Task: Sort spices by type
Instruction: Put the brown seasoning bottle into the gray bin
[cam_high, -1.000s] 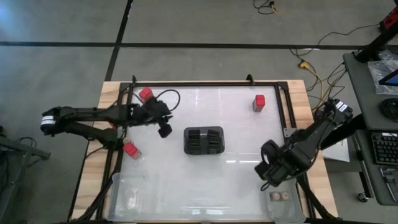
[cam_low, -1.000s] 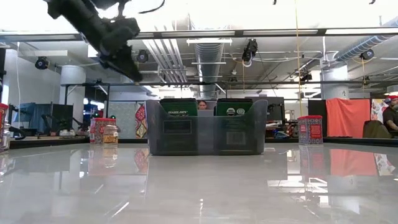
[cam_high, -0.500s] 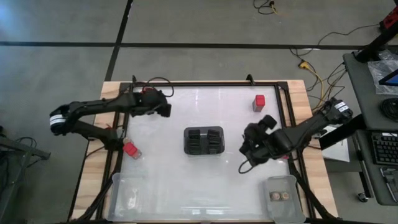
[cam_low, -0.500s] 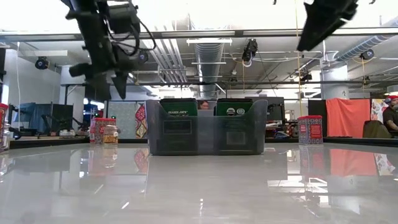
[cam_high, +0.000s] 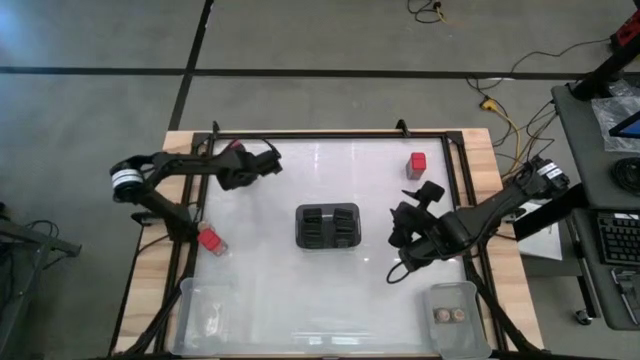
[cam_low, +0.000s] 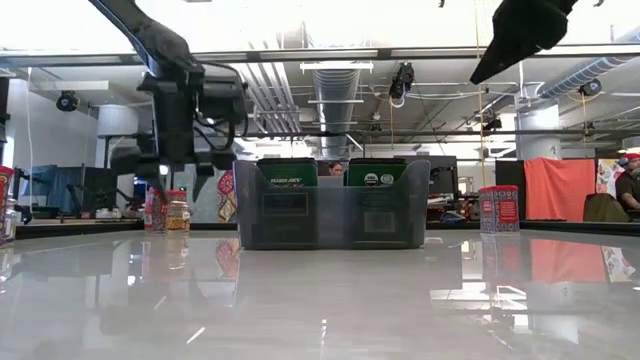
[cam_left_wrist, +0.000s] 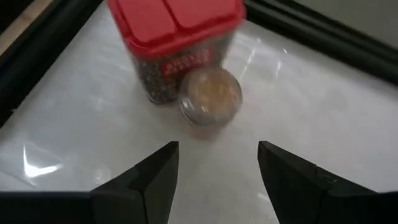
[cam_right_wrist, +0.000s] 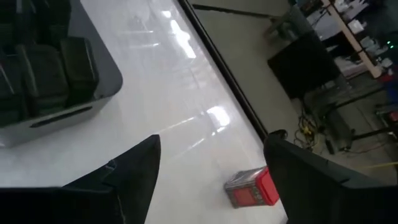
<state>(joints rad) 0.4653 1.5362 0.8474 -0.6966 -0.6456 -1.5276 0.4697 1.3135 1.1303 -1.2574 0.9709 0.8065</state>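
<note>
High view: the left gripper (cam_high: 262, 165) sits over the table's far-left corner, covering the spices there. A red spice box (cam_high: 211, 240) lies near the left edge, a second red spice box (cam_high: 417, 163) stands at the far right. The dark slotted holder (cam_high: 328, 226) is mid-table. The right gripper (cam_high: 408, 222) hovers just right of the holder. Near-right clear bin (cam_high: 459, 315) holds two small round jars (cam_high: 447, 315); near-left clear bin (cam_high: 214, 315) holds something small that cannot be made out.

Low view: the left gripper (cam_low: 178, 150) hangs just above a red-lidded spice container (cam_low: 155, 209) and a small jar (cam_low: 178, 211) standing side by side left of the holder (cam_low: 333, 204). A red box (cam_low: 498, 209) stands at right.

Left wrist view: fingers (cam_left_wrist: 149, 180) spread apart, empty. Ahead, a red-lidded container (cam_left_wrist: 176, 43) of dark spice with a round tan-topped jar (cam_left_wrist: 211, 96) touching its front.

Right wrist view: fingers (cam_right_wrist: 124, 177) spread wide, holding nothing. The holder's corner (cam_right_wrist: 50, 74) is nearby; a red box (cam_right_wrist: 254, 186) lies farther off by the table rail.
</note>
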